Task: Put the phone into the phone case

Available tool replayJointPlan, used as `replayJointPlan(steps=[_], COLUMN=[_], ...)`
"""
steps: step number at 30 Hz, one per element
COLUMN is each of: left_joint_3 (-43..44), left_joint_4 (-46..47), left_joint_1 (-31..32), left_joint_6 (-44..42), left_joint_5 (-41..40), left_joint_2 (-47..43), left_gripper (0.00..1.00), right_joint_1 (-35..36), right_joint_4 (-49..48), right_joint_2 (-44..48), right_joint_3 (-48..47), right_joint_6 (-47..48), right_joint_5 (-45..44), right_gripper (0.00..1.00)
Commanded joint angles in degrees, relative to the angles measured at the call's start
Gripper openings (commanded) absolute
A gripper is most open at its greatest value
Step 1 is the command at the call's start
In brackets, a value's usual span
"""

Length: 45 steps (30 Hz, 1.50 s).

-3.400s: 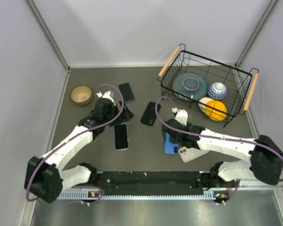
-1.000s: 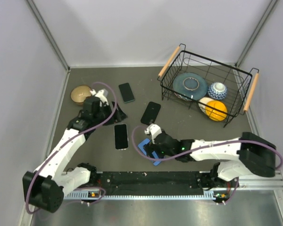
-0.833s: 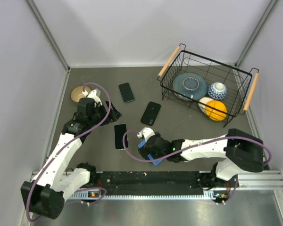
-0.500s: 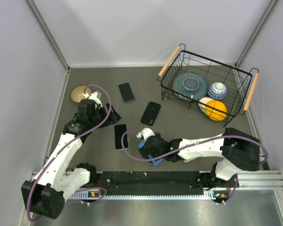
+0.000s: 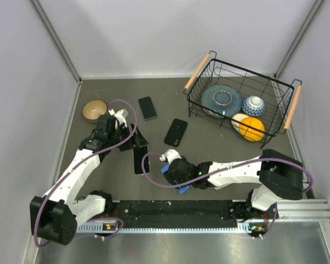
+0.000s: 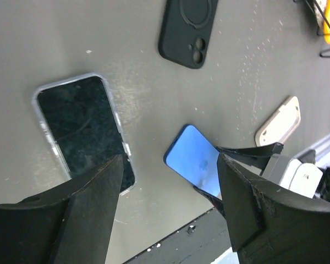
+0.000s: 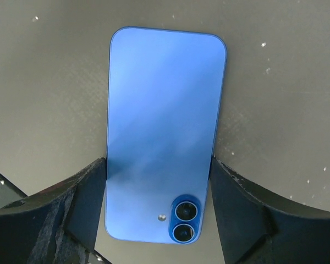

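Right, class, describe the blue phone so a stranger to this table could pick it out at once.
Start at the wire basket at the far right of the table, then come toward the near edge, by the arms' bases. There the blue phone lies face down between the right gripper's fingers. The phones and cases around it are black or pale; it alone is blue, with twin lenses.

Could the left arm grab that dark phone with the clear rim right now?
Probably yes. The left gripper hangs open well above the table near the dark phone, which lies flat with nothing on it; the blue phone lies apart from it.
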<state>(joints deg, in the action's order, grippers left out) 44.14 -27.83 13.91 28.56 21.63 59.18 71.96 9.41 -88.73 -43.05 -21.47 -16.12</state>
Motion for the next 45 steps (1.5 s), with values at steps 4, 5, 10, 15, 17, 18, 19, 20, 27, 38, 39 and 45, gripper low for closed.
replayJointPlan(steps=[4,5,10,15,17,18,19,20,27,38,39,45], left_joint_3=[-6.51,-7.04,-7.05,-5.38,-4.77,-4.68,-4.76,-4.77,-5.29,-4.94,-4.85,-3.89], left_joint_4=[12.87,13.33,14.56,17.02,17.11,17.37,17.64,17.73,20.36,18.26,17.3,14.48], left_joint_1=[0.5,1.63,7.52,12.54,13.68,14.03,14.21,14.56,15.62,16.06,16.06,16.06], left_joint_6=[2.29,2.73,2.03,2.73,3.08,3.17,3.35,3.7,4.92,4.76,4.49,4.14], left_joint_5=[20.11,20.64,17.13,17.84,17.14,16.78,16.52,16.0,18.18,14.15,13.71,9.49], left_joint_2=[7.26,8.31,13.76,19.99,21.41,22.2,22.38,22.47,25.02,22.39,22.12,19.22], left_gripper=[0.72,0.7,0.7,0.7,0.7,0.7,0.7,0.7,0.7,0.7,0.7,0.71], right_joint_1=[0.55,0.55,0.55,0.55,0.55,0.63,0.55,0.55,0.55,0.55,0.55,0.55], right_joint_4=[-6.76,-7.82,-11.33,-15.12,-15.39,-15.21,-15.04,-15.12,-17.14,-11.8,-9.61,0.16], right_joint_2=[9.09,10.67,15.07,19.47,20.26,20.26,20.17,20.09,21.93,16.66,16.22,15.87], right_joint_3=[6.65,7.7,10.61,14.48,15.01,15.1,15.27,15.36,16.68,15.28,14.75,9.04], right_joint_6=[3.1,3.28,4.16,4.68,4.69,4.6,4.6,4.51,3.9,0.82,0.21,-1.46], right_joint_5=[-0.84,-1.02,-2.07,-1.9,-1.9,-1.99,-2.07,-2.16,-1.81,-1.02,-0.32,2.32], right_gripper=[0.56,0.55,0.53,0.52,0.52,0.52,0.51,0.51,0.5,0.55,0.57,0.78])
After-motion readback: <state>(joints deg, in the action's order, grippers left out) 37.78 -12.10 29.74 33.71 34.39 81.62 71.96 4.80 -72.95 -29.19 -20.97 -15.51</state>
